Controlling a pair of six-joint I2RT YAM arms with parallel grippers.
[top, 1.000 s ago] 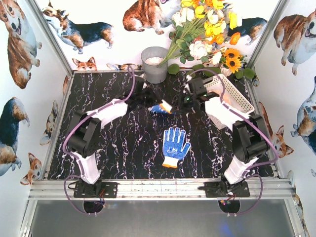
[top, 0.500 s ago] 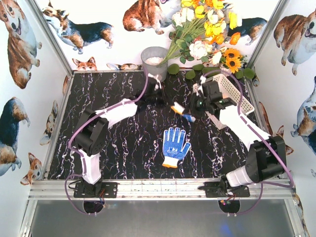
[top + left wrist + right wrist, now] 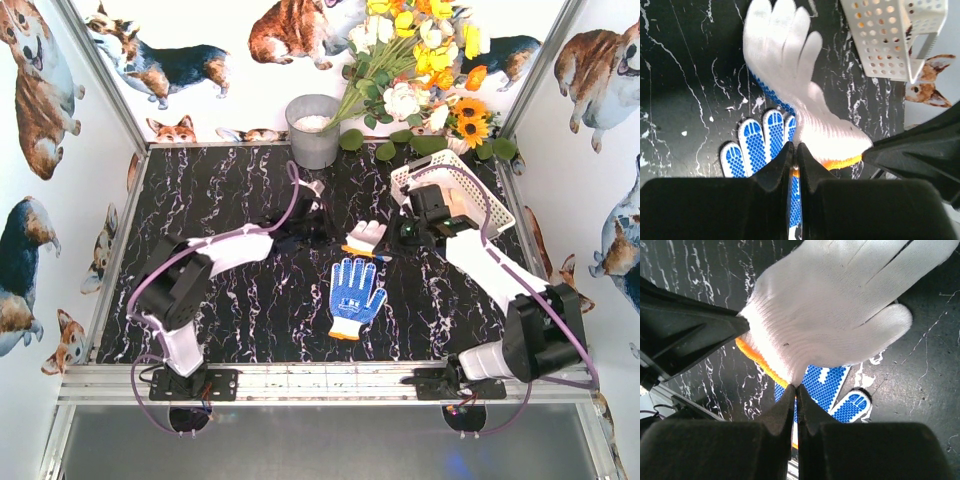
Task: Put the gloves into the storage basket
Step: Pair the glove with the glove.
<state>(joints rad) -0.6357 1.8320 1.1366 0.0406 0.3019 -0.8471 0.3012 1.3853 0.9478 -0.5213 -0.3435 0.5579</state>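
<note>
Left fingers (image 3: 776, 172) and right fingers (image 3: 776, 415) both pinch the white glove (image 3: 366, 235) at its cuff.
The glove hangs near the basket (image 3: 492, 197), on its left side, with the right fingers nearer it.

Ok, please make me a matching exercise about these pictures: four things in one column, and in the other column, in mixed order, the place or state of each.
Things:
1. white glove
2. blue glove
3. basket
4. bucket

Places or states:
A. lies flat on the table, fingers spread
B. grey, stands at the back edge
C. pinched by the left hand and the right hand
D. white lattice, in the far right corner

Right pairs: 1-C, 2-A, 3-D, 4-B.
</note>
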